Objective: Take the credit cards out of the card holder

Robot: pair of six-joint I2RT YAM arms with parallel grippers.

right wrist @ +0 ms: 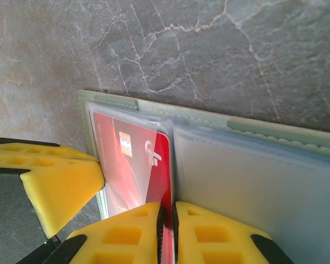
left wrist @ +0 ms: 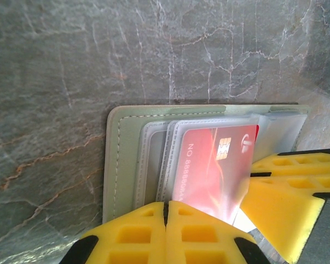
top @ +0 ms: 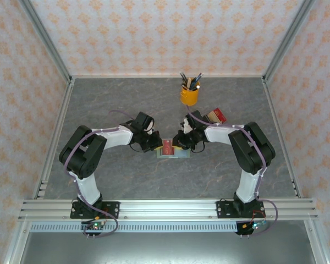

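Note:
The card holder (top: 179,155) lies open on the grey table between both grippers, its sage cover (left wrist: 125,159) and clear inner pockets (right wrist: 253,181) showing. A red credit card (left wrist: 212,165) with a gold chip sits in a clear pocket, its bare edge (right wrist: 164,159) sticking out. My right gripper (right wrist: 166,213) is partly open at that bare edge. My left gripper (left wrist: 166,209) is shut at the edge of the clear pockets, apparently pinching them. In the top view the left gripper (top: 154,144) and right gripper (top: 182,144) flank the red card (top: 167,147). No yellow card is in sight.
A yellow cup of pens (top: 190,94) stands at the back centre. A dark, tan and red cluster of blocks (top: 214,116) sits just behind the right arm. Patterned walls and metal rails enclose the table.

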